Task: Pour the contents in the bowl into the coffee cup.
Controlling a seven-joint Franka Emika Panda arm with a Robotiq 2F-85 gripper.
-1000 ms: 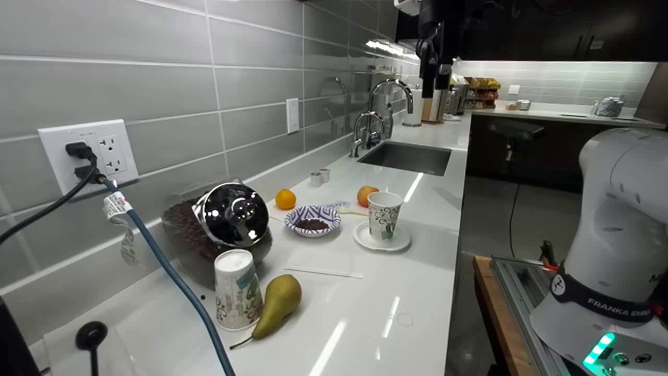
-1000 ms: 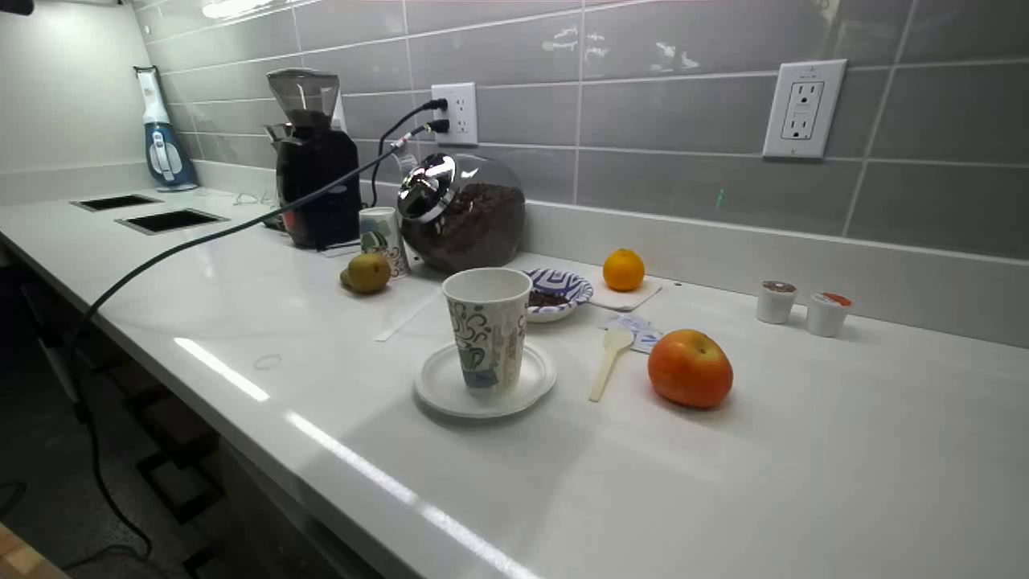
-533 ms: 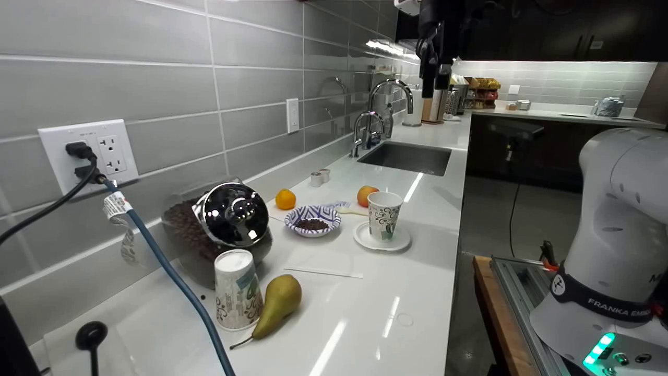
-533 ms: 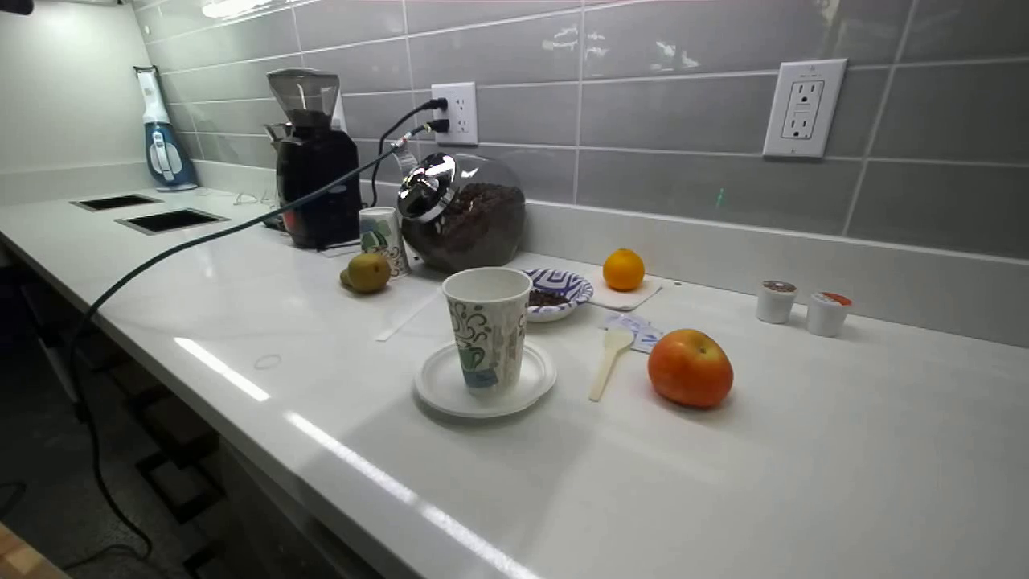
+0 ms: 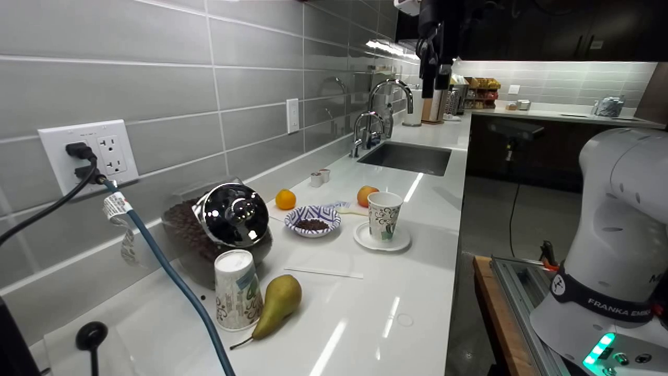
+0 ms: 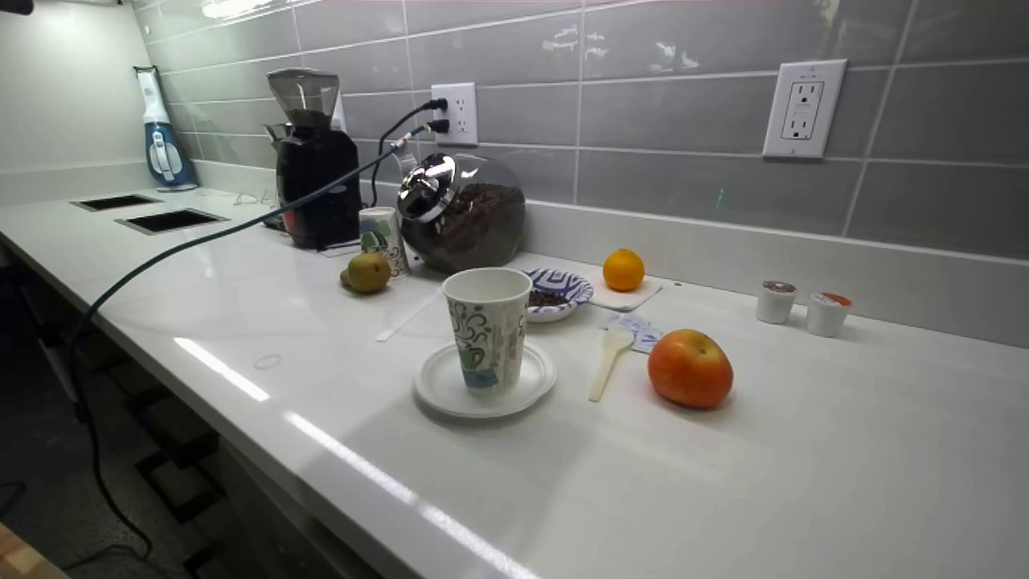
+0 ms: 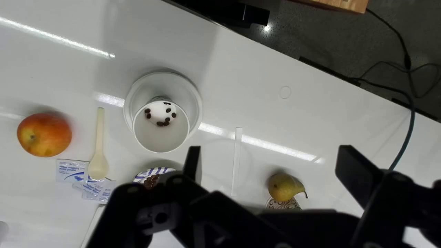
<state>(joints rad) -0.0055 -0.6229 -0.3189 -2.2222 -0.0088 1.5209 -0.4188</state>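
The bowl, white with a dark blue pattern, sits upright on the counter with dark beans in it. It shows in both exterior views, partly behind the cup in one, and mostly hidden behind a finger in the wrist view. The coffee cup is a white paper cup with a swirl pattern, not orange-tan. It stands upright on a white saucer in both exterior views. In the wrist view the cup has several beans at its bottom. My gripper is open and empty, high above the counter.
A tilted glass bean jar, an upside-down paper cup and a pear are near the bowl. An orange, an apple, a spoon and two small pods lie around. A cable crosses the counter.
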